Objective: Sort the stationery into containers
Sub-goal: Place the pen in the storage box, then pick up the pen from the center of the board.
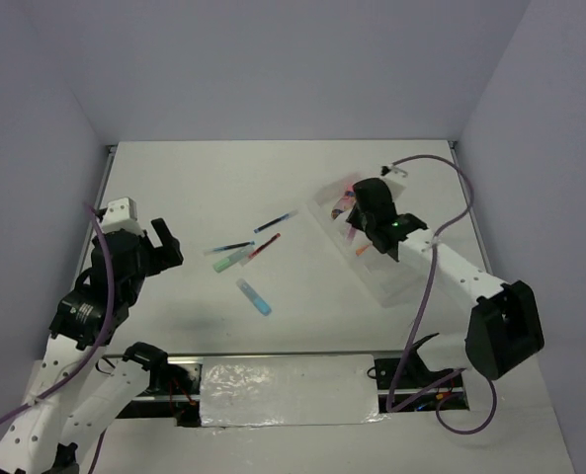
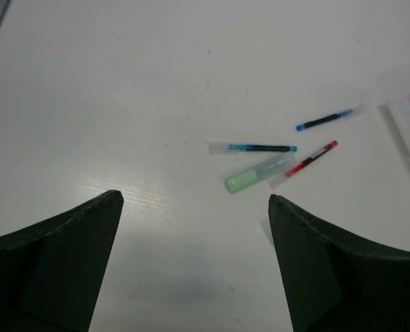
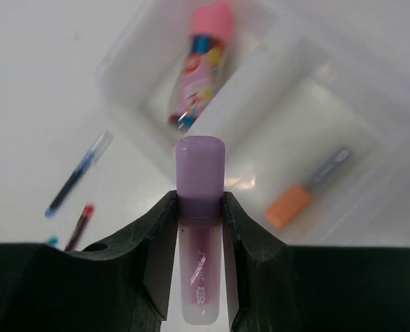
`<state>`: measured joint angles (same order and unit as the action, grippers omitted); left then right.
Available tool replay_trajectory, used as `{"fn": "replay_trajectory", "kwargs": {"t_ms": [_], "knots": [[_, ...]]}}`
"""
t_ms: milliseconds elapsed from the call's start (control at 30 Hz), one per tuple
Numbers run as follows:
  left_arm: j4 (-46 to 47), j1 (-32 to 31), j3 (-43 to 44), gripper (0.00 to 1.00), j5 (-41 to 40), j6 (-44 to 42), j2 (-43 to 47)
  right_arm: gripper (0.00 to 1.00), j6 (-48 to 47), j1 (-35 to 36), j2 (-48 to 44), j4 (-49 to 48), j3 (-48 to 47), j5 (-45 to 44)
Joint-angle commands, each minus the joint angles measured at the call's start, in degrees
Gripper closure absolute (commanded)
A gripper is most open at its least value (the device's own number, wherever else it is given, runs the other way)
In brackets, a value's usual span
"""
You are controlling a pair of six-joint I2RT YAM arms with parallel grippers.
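Note:
My right gripper (image 3: 200, 199) is shut on a purple pastel stick (image 3: 200, 159) and holds it above the white three-compartment tray (image 3: 118, 83), over the wall between two compartments. A pink stubby cylinder (image 3: 201, 62) lies in the end compartment and an orange stick (image 3: 298, 200) in the middle one. In the top view the right gripper (image 1: 354, 210) hovers over the tray's (image 1: 391, 286) far end. My left gripper (image 1: 166, 247) is open and empty at the left. A green stick (image 2: 260, 173), a teal pen (image 2: 253, 147), a dark-blue pen (image 2: 325, 120) and a red pen (image 2: 312, 160) lie ahead of it.
A blue stick (image 1: 254, 296) lies alone nearer the front, midway between the arms. The loose pens and the green stick (image 1: 228, 262) sit in a cluster at table centre, left of the tray. The table's near edge holds a taped strip (image 1: 288, 390).

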<state>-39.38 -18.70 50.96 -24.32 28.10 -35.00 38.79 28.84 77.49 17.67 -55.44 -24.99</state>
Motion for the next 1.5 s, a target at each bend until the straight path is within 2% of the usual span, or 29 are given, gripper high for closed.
{"fn": "replay_trajectory", "kwargs": {"t_ms": [0, 100, 200, 333, 467, 533, 700, 833, 933, 1167, 1267, 1300, 1400, 1467], "knots": [[-1.23, -0.29, 0.74, 0.01, 5.65, 8.45, -3.13, 0.76, 5.69, -5.09, -1.30, -0.35, 1.74, -0.42], [3.85, -0.98, -6.62, 0.01, 13.30, 17.13, -6.21, 0.73, 6.13, -9.93, 2.38, 2.53, -2.38, 0.04], [6.94, -4.75, -11.84, 0.01, 13.42, 22.86, -7.62, 0.72, 6.21, -11.43, 5.90, 4.12, -6.16, -0.67], [9.31, -11.17, -14.13, 0.01, 9.57, 32.26, -10.51, 0.42, 7.10, -12.75, 9.69, 5.97, -8.89, -1.64], [9.93, -18.90, -13.00, 0.01, 4.73, 36.85, -14.73, 0.34, 6.21, -12.76, 9.96, 6.41, -10.82, -1.29], [10.19, -20.76, -11.76, 0.01, 3.40, 38.86, -18.23, 0.33, 5.52, -12.58, 9.17, 7.11, -11.35, -0.15], [10.55, -26.21, -10.00, 0.01, -1.08, 44.49, -26.49, 0.33, -1.67, -7.85, -0.56, 2.02, -6.18, 5.03], [10.90, -28.67, -8.42, 0.09, -2.40, 46.34, -32.66, 0.33, -4.15, -3.27, -7.08, 3.42, -3.63, 5.83], [9.58, -29.81, -6.14, 0.14, -4.60, 47.49, -38.11, 0.33, -4.95, 0.42, -11.65, 5.17, -2.57, 5.04], [7.82, -29.99, -1.57, 0.12, -7.94, 47.84, -48.22, 0.33, -7.49, 5.00, -20.44, 6.94, -0.02, 6.89], [7.91, -30.08, 0.01, 0.15, -7.94, 47.23, -53.65, 0.33, -7.93, 5.26, -24.48, 8.78, 1.03, 6.37], [8.35, -30.08, 0.37, 0.21, -7.68, 46.79, -54.90, 0.33, -7.94, 5.26, -25.54, 9.65, 1.47, 6.19], [10.71, -30.08, 0.72, 0.29, -4.52, 44.43, -58.76, 0.33, -8.29, 5.35, -29.85, 11.32, 1.74, 5.84], [13.44, -30.17, 0.46, 0.42, -1.45, 43.45, -60.70, 0.33, -8.64, 5.35, -32.65, 12.21, 1.48, 5.40]]}}
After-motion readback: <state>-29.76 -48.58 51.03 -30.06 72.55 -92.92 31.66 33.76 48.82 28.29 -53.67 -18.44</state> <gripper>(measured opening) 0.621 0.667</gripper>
